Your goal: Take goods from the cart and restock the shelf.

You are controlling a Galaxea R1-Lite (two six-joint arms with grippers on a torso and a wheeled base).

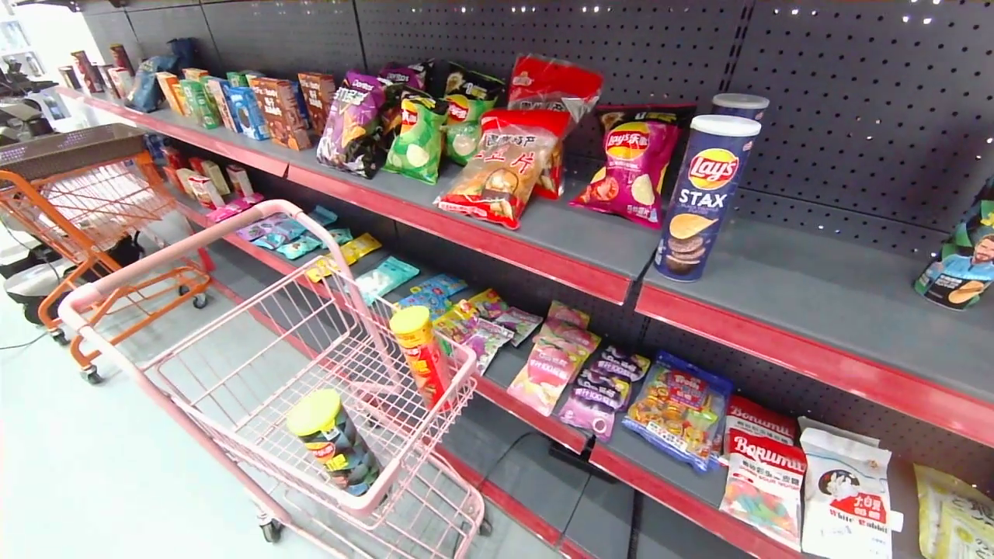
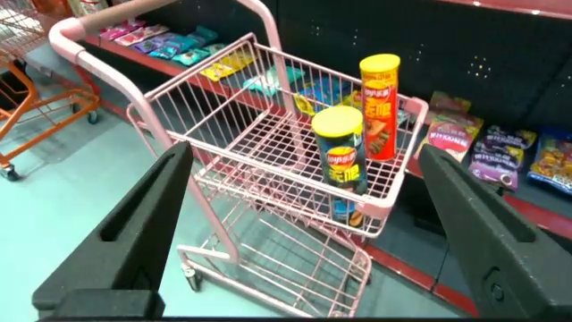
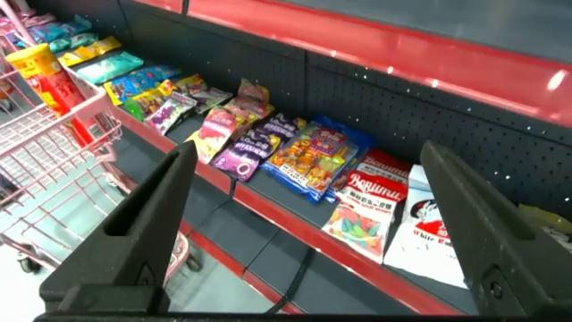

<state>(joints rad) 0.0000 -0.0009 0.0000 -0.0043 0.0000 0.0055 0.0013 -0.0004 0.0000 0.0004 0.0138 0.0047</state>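
The left gripper (image 2: 304, 161) points toward the pink cart (image 2: 67, 36), fingers spread wide, holding nothing. The right gripper (image 3: 308, 152) is wide open and empty too. In the head view's lower left, a dark can (image 1: 334, 442) and a red can (image 1: 419, 353) stand in the cart. I'd grab the dark can first: come straight down, squeeze its middle and keep it upright. The bare top shelf (image 1: 815, 295) beside the blue can (image 1: 703, 198) looks like a good spot.

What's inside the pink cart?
Two chip cans stand in the pink cart: a red can with a yellow lid and a dark can with a yellow-green lid. The cart's wires partly cover their bottoms.
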